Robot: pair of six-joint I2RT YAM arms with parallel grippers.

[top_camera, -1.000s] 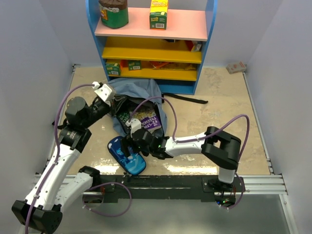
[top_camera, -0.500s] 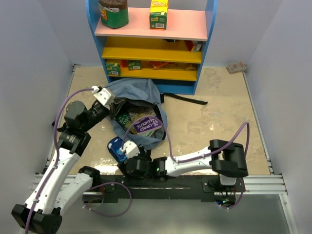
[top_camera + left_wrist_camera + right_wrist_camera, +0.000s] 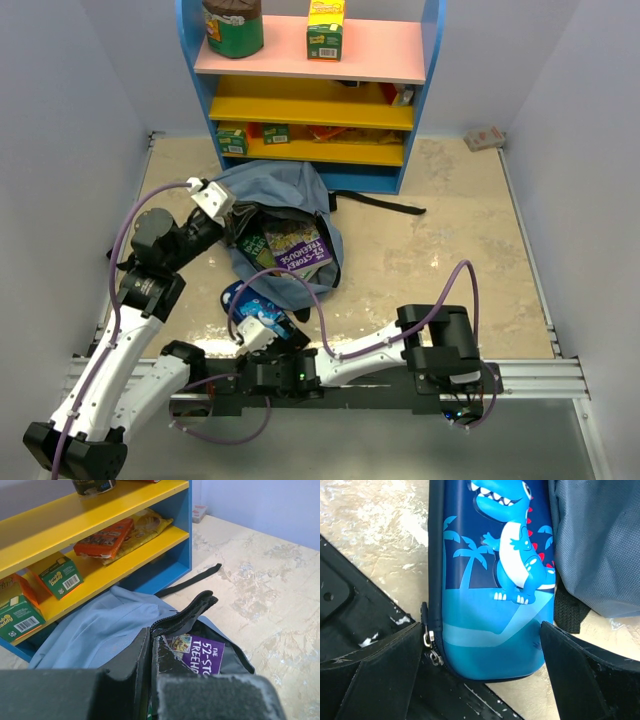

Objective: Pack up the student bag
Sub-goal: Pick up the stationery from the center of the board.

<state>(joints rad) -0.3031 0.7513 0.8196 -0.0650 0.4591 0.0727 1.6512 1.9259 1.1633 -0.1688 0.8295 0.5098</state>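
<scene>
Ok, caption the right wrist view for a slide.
Right wrist view: open fingers flank the zipper end of the dinosaur pencil case on the table, beside the student bag.

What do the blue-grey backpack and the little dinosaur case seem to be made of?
The student bag looks like soft matte woven fabric: a fine weave shows and it slumps in folds. The dinosaur pencil case seems a stiff moulded shell, perhaps foam under a smooth printed skin: raised artwork, slight sheen, zip round its edge.

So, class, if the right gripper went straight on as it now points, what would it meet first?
Most likely the dinosaur pencil case, between the fingers of the open right gripper; the student bag lies beside it.
</scene>
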